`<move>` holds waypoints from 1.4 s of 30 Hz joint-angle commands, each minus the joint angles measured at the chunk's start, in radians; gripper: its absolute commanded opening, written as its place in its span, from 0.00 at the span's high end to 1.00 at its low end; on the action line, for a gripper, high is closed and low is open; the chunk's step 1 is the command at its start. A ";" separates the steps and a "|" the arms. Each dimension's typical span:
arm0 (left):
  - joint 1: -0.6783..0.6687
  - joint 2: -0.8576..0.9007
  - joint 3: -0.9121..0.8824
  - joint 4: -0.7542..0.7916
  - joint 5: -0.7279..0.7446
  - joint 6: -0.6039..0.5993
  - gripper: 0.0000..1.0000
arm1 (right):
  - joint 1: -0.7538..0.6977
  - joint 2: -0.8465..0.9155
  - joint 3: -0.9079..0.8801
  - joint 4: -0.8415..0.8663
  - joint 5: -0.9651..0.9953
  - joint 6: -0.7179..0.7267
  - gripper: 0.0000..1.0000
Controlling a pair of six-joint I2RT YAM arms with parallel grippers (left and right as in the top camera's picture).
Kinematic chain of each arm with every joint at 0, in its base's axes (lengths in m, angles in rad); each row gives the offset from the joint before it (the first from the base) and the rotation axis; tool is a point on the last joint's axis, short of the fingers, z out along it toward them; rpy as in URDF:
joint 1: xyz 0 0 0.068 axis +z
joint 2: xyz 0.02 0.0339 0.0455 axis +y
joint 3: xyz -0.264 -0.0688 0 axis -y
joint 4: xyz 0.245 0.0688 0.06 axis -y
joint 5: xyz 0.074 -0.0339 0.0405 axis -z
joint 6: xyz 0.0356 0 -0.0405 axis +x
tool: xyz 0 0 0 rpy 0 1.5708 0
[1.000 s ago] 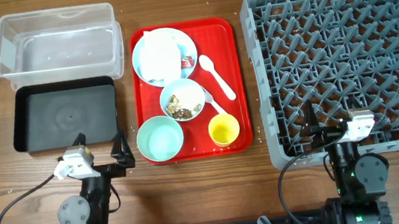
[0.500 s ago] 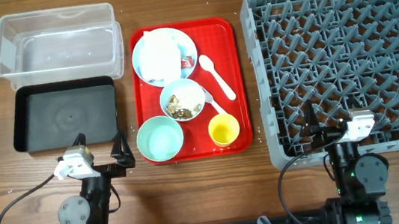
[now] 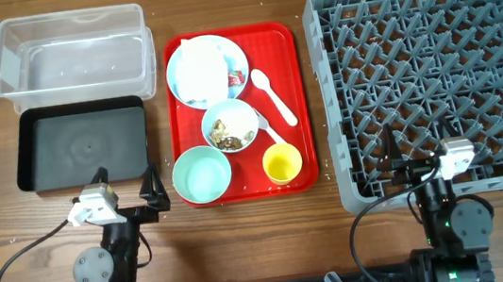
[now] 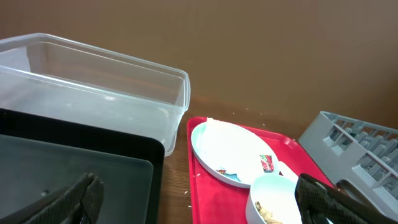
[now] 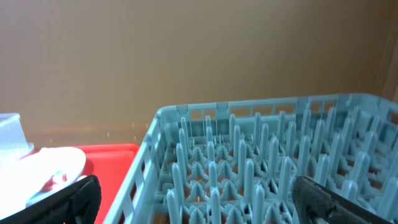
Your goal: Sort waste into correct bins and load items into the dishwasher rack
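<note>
The red tray [image 3: 285, 56] holds a light blue plate [image 3: 234, 56] with a crumpled white napkin [image 3: 198, 71] and red wrapper [image 3: 236, 78]. It also holds a light blue bowl [image 3: 230, 125] of brown scraps, a mint-green bowl [image 3: 201, 175], a yellow cup [image 3: 283, 164] and a white spoon [image 3: 273, 96]. The fork handle [image 3: 274, 136] pokes out beside the bowl. The clear tub [image 3: 70, 50] and black tray [image 3: 81, 146] lie at the left, the grey rack [image 3: 434, 73] at the right. My left gripper [image 3: 127, 187] [image 4: 199, 205] is open and empty near the black tray's front right corner. My right gripper [image 3: 420, 160] [image 5: 199, 202] is open and empty over the rack's front edge.
Loose white grains lie on the wood between the black tray and red tray [image 4: 189, 191] and near the rack's left side [image 3: 324, 166]. The left wrist view shows the plate [image 4: 227, 152], scrap bowl [image 4: 273, 202], tub [image 4: 93, 93] and rack corner [image 4: 354, 149]. Rack pegs [image 5: 261, 155] fill the right wrist view.
The right arm has shifted very slightly to the right. Nothing else has moved.
</note>
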 commanded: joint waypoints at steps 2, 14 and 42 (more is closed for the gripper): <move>-0.005 -0.005 0.006 0.080 -0.002 -0.033 0.00 | 0.002 -0.004 0.006 0.096 -0.065 0.001 0.00; -0.006 0.523 0.494 0.016 0.055 -0.050 0.00 | 0.002 0.418 0.421 0.069 -0.142 -0.077 0.00; -0.492 2.310 1.822 -0.707 -0.276 -0.072 0.00 | 0.002 1.272 1.183 -0.798 -0.211 -0.092 0.00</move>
